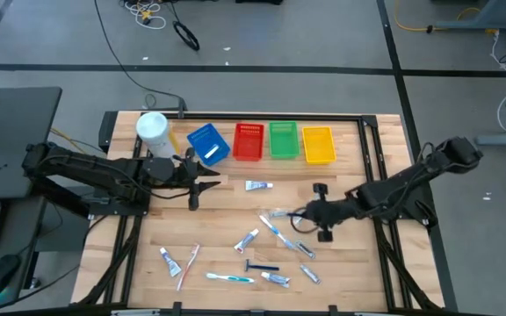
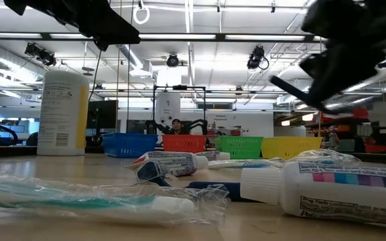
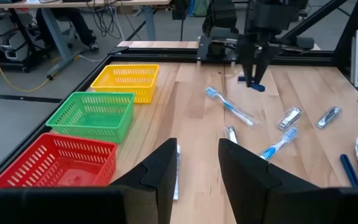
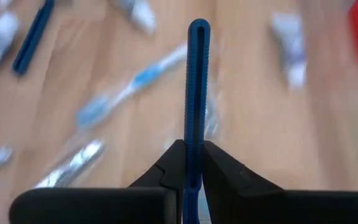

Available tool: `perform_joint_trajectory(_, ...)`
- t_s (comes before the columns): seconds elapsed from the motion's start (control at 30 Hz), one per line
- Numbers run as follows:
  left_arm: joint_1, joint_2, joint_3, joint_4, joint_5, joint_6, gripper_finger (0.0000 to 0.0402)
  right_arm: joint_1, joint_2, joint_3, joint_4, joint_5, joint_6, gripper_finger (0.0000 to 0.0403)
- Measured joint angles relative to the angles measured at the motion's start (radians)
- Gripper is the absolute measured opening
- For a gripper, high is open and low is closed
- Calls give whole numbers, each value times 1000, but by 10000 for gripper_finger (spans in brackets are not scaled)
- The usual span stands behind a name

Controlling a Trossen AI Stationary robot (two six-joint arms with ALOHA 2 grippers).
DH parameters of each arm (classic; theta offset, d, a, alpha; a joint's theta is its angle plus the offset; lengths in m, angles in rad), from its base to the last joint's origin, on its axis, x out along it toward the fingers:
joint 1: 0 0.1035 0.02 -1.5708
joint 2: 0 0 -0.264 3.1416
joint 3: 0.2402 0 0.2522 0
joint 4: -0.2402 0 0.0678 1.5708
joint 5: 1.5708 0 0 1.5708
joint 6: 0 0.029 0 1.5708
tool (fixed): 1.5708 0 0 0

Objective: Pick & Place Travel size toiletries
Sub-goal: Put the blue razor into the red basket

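From above, the blue basket (image 1: pixel 207 143) already holds one white item while a dozen toiletries lie scattered on the table (image 1: pixel 358 263) nearer than it, and the right wrist view shows the right gripper (image 4: pixel 192 163) clenched on a blue razor (image 4: pixel 196 93), the left gripper (image 3: pixel 197 163) open beside that basket.

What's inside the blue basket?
One white item lies inside the blue basket, seen from above. From table height its wall hides the contents, so what the item is cannot be told.
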Motion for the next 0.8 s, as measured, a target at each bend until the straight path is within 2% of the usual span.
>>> perform_joint_trajectory(0.23, 0, 42, 1, 17, -2, -6, 127, -159, 67, 1, 201, -35, -206, 45)
perform_joint_trajectory(0.4, 0, 140, 1, 102, -3, 81, 129, -224, 135, 1, 298, -64, -276, 45)
perform_joint_trajectory(0.7, 16, 353, 1, 388, 14, 136, 168, -282, 161, 1, 467, -58, -305, 45)
perform_joint_trajectory(0.8, 31, 428, 1, 493, 23, 140, 187, -303, 163, 1, 583, -41, -330, 45)
